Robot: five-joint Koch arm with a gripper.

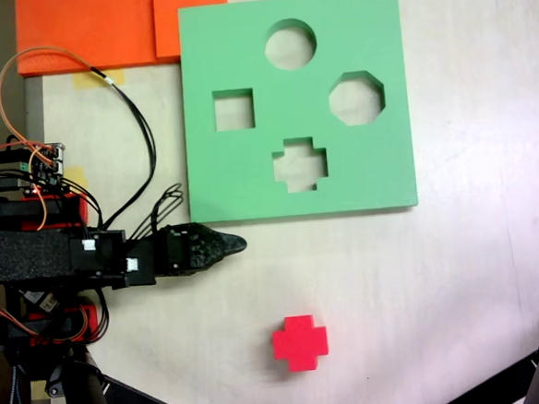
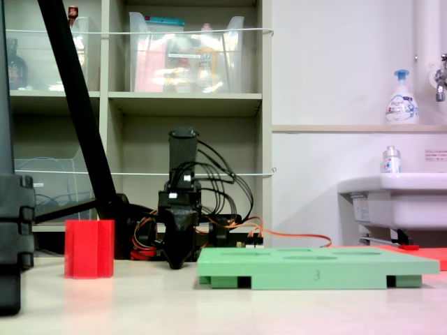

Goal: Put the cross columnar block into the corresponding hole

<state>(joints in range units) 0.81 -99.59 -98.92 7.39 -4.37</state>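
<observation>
The red cross columnar block point(image 1: 300, 342) stands alone on the white table, in front of the green foam board point(image 1: 360, 172). Its plus-shaped hole point(image 1: 300, 165) lies in the board's near middle, below the square, round and octagonal cutouts. My black gripper point(image 1: 238, 245) reaches in from the left, just off the board's near left corner and well up-left of the block. Its jaws meet in one point with nothing between them. From the side, the block point(image 2: 89, 249) stands left of the gripper point(image 2: 178, 264), whose tip hangs low over the table beside the board point(image 2: 314, 269).
Orange foam sheets point(image 1: 91, 29) lie beyond the board's far left corner. The arm's base, circuit board and loose cables point(image 1: 36, 172) fill the left edge. Black stand legs point(image 1: 126, 401) cross the near corners. Bare table lies around and right of the block.
</observation>
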